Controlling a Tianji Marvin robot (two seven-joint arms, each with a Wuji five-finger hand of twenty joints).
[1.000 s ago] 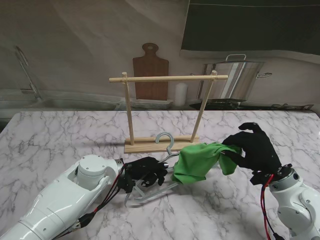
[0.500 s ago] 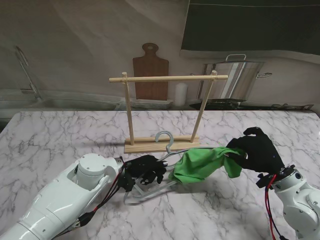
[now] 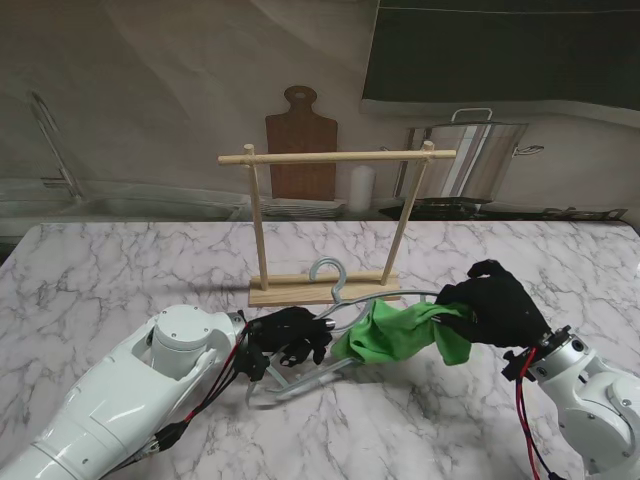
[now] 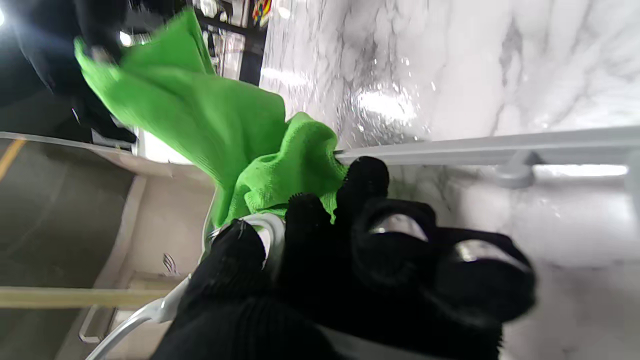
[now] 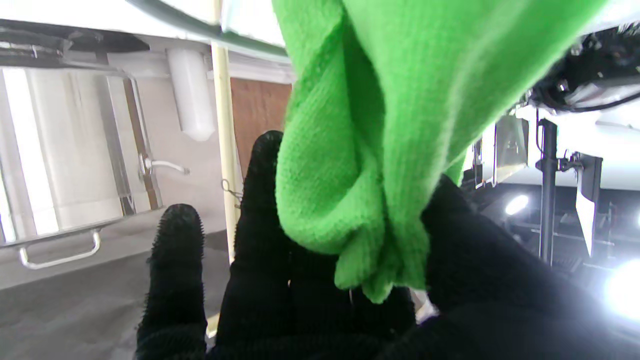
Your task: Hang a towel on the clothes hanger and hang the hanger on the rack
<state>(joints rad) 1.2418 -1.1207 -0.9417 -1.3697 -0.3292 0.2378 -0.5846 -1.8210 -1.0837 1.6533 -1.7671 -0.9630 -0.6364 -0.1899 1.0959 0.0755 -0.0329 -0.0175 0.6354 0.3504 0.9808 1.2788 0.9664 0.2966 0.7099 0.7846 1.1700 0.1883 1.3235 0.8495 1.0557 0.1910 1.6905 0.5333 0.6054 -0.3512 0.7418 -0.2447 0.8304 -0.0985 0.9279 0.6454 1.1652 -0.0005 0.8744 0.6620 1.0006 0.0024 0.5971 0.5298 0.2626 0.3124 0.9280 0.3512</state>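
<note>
Toward the near middle of the counter [image 3: 120,270], the green towel [image 3: 395,330] is bunched over one arm of the grey hanger [image 3: 330,345], which lies tilted just in front of the wooden rack [image 3: 330,225]. My left hand [image 3: 290,340] has its fingers [image 4: 360,185] closed around the hanger near its hook, I judge to steady it while the cloth goes on. My right hand [image 3: 495,305] pinches the towel's other end between closed fingers [image 5: 260,210], held off the counter so the cloth can be drawn across. Draping looks partly done; the hanger is not yet on the rack. Behind it stand a cutting board [image 3: 300,140] and a steel pot [image 3: 480,155].
</note>
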